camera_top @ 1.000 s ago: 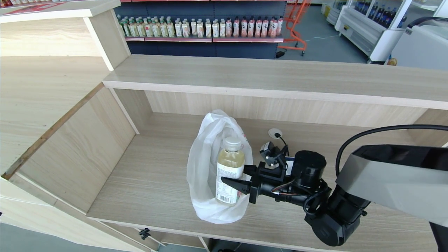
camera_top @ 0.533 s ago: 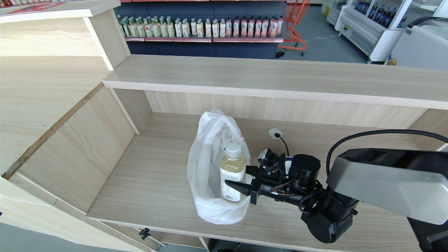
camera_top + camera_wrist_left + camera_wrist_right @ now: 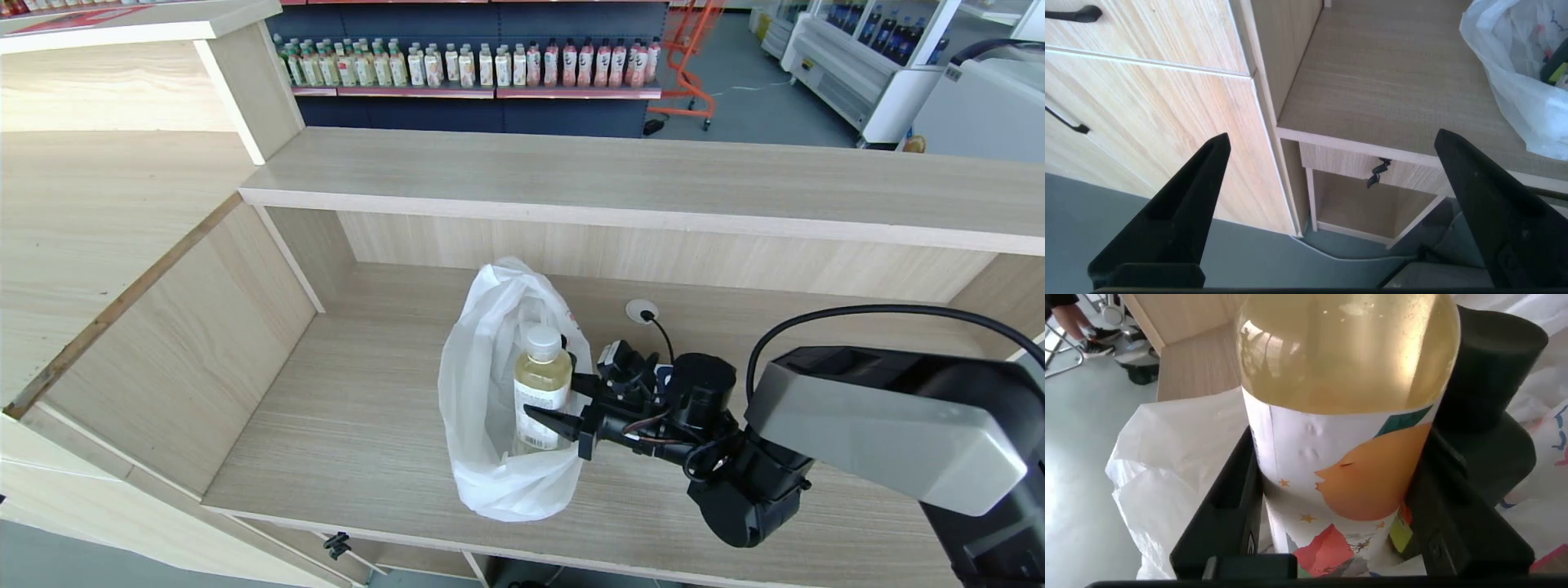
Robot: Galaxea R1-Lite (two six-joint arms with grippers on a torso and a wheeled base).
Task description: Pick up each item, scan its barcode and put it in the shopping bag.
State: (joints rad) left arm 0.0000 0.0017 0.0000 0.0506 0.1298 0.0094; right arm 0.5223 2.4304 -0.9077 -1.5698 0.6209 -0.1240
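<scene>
The right gripper (image 3: 552, 398) pinches a clear plastic bottle of pale yellow drink with a white cap and a printed label (image 3: 541, 377). One black finger sits on each side of the label, as the right wrist view shows closely (image 3: 1343, 510). The bottle stands upright between the fingers, inside the open mouth of a thin white plastic shopping bag (image 3: 478, 367). The bag's walls rise around both the bottle and the fingertips. Whether the bottle's base touches the bottom of the bag cannot be told. The bag stands under the gripper on a light wood-grain counter worktop (image 3: 343, 425). Just behind the gripper's wrist a round white cable port (image 3: 642, 311) is set in the worktop, with a black cord running from it.

The left gripper (image 3: 1333, 139) hangs with its two dark fingers spread wide and nothing between them. It is off the counter's front corner, above a grey floor (image 3: 1167, 245). Beyond its fingertips lies the worktop's front edge, and the bag (image 3: 1519, 73) is farther off to one side.
</scene>
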